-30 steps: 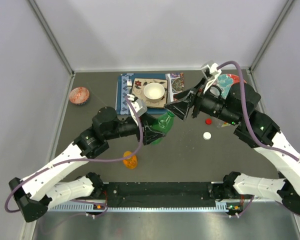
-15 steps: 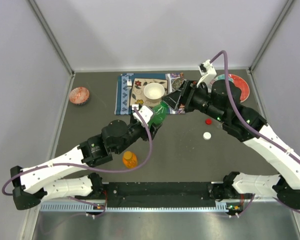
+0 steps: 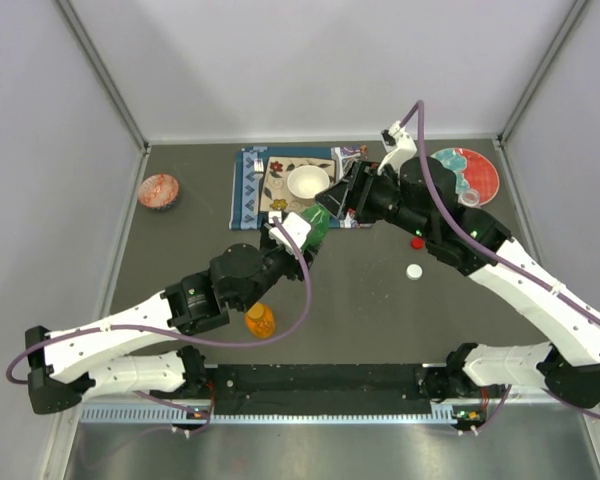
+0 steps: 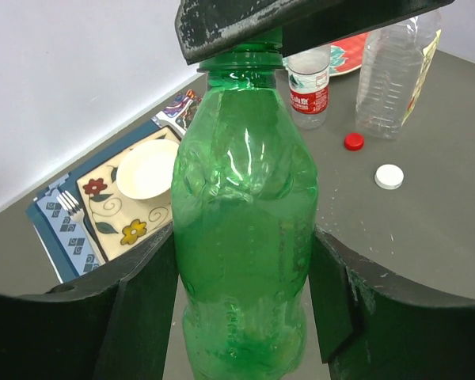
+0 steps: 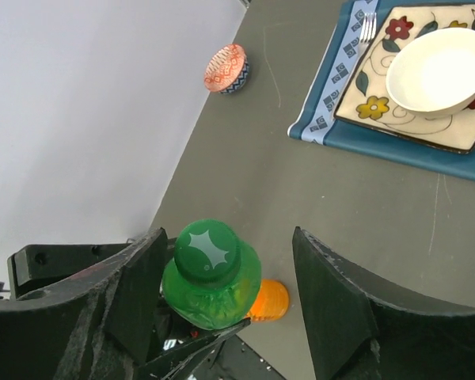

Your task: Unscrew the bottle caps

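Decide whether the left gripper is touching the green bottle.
Touching. The left wrist view shows the left gripper with its jaws pressed against both sides of the green bottle, with no gap at either side.

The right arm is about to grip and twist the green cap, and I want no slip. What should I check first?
1. Hold: left end effector clamps the green bottle from both sides: ok.
2. Target: green cap is on the bottle: ok.
3. Jaws: right end effector is open, fingers either side of the cap: ok.
4. Centring: cap sits close to one finger, not midway: not ok.
5. Clutter: red cap and white cap lie clear of the bottle: ok.
6. Firmness of the left hold against twisting: cannot tell.
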Controlling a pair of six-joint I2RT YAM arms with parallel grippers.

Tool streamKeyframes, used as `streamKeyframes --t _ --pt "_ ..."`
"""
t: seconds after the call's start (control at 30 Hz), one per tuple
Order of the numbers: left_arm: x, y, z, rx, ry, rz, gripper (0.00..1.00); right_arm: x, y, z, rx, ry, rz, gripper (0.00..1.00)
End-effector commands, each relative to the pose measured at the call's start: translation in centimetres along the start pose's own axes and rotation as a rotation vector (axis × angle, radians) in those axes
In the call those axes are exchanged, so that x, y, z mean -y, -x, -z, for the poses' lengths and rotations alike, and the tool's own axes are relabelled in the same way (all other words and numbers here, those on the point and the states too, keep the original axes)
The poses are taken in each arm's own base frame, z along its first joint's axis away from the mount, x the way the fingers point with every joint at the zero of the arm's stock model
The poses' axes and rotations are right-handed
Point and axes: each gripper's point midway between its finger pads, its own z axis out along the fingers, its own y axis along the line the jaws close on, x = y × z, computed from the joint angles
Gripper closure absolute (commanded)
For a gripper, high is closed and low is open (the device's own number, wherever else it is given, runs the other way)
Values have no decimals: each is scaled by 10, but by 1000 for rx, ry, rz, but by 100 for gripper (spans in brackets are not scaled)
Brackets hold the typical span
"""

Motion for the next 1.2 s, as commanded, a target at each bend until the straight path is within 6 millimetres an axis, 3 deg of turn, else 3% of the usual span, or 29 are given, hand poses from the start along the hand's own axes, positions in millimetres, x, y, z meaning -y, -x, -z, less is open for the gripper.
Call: streamKeyframes --t 0.0,0.37,0.47,0.57,0.83,1.0,1.07,1.13,1.17 --pt "-4 17 0 59 25 18 75 -8 9 1 39 20 -7 37" --pt "-3 17 1 60 21 18 74 -6 -1 -3 17 35 0 60" --pt "-2 20 1 68 14 23 74 -5 -4 -3 12 39 6 73" --pt "2 24 2 86 -13 33 75 -6 -5 -1 5 53 29 100" --pt "22 41 15 131 -170 64 75 -14 5 23 39 118 185 100" --pt "35 64 35 201 -328 119 76 -51 -9 46 -48 364 336 100" --pt "53 73 49 230 -477 140 76 -67 -14 61 -70 483 412 100" --pt "52 80 58 249 -550 167 76 -82 -22 81 -89 619 495 100" --pt "65 86 71 260 -668 190 76 -86 -24 88 -94 660 518 100"
